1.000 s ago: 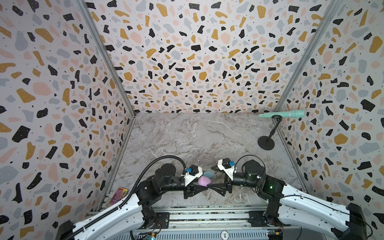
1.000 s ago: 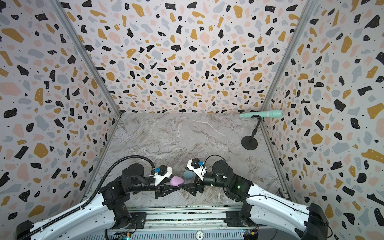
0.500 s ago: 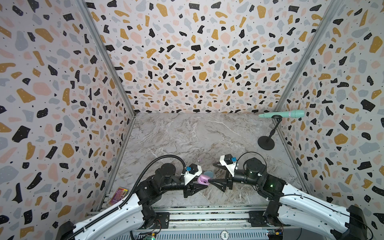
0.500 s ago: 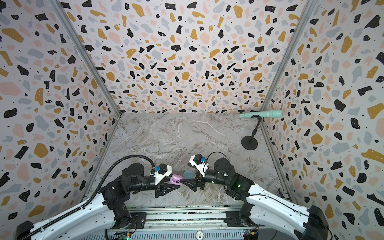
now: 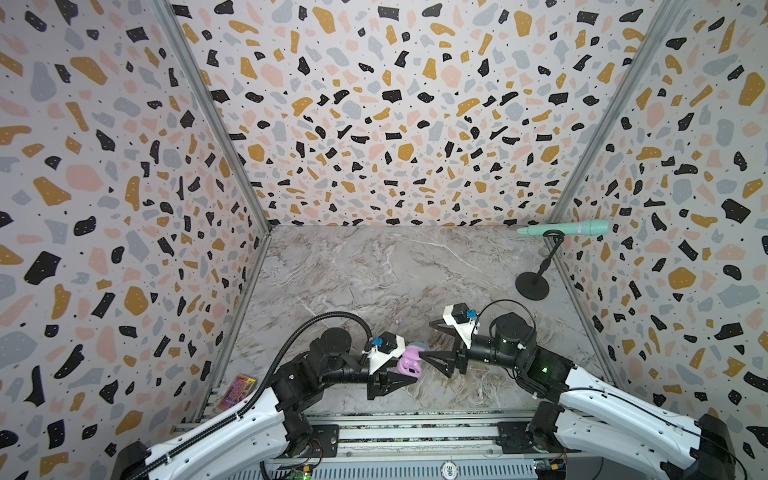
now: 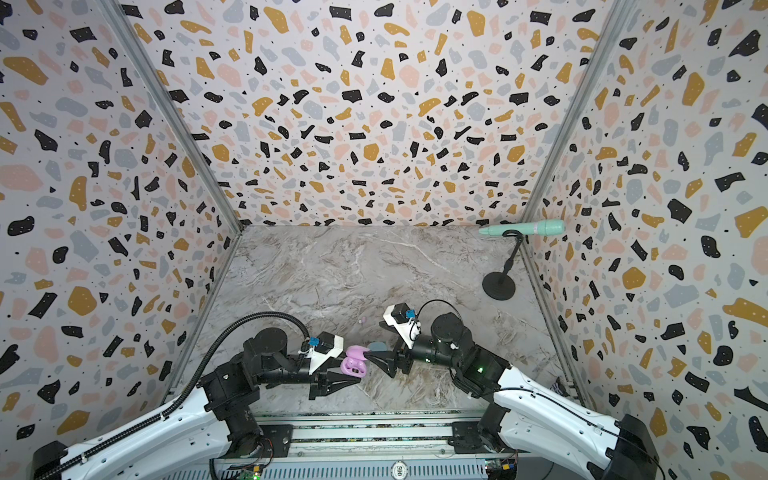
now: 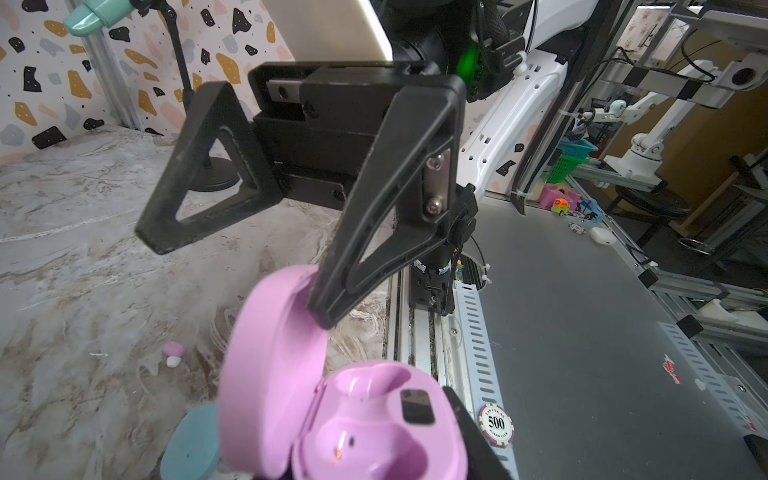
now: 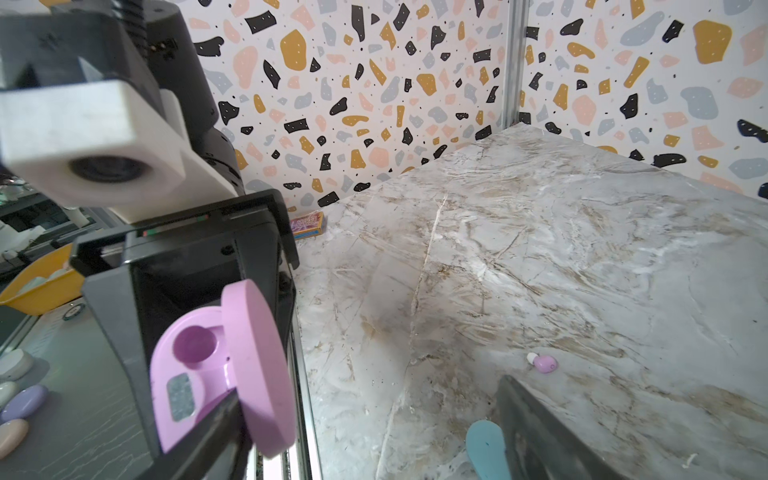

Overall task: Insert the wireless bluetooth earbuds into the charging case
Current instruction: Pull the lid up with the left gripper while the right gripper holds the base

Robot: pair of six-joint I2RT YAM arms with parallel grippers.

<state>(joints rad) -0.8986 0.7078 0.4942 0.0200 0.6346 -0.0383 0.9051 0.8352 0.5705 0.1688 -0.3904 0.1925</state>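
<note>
The open pink plastic charging case (image 7: 361, 415) runs off the left wrist view's edge, its lid blurred. A black gripper finger (image 8: 540, 432) half hides the light-blue rounded case (image 8: 482, 449)

Walls (image 5: 374, 124) of speckled terrazzo print: black, ochre, pink and grey chips on white. Marble-patterned tabletop (image 5: 374, 270), grey with brownish veins. Open glossy plastic charging case (image 7: 353, 415) lilac-pink; tiny rounded earbud (image 8: 545, 363) pink, whitish tip; flat oval case (image 8: 484, 444) teal-blue.

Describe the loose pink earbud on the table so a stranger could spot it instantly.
Find the marble tabletop inside the terrazzo walls, then the open pink charging case held near its front edge. Just beyond it, toward the back wall, lies the earbud: a tiny pink bead with a whitish tip, far smaller than the case.
</note>
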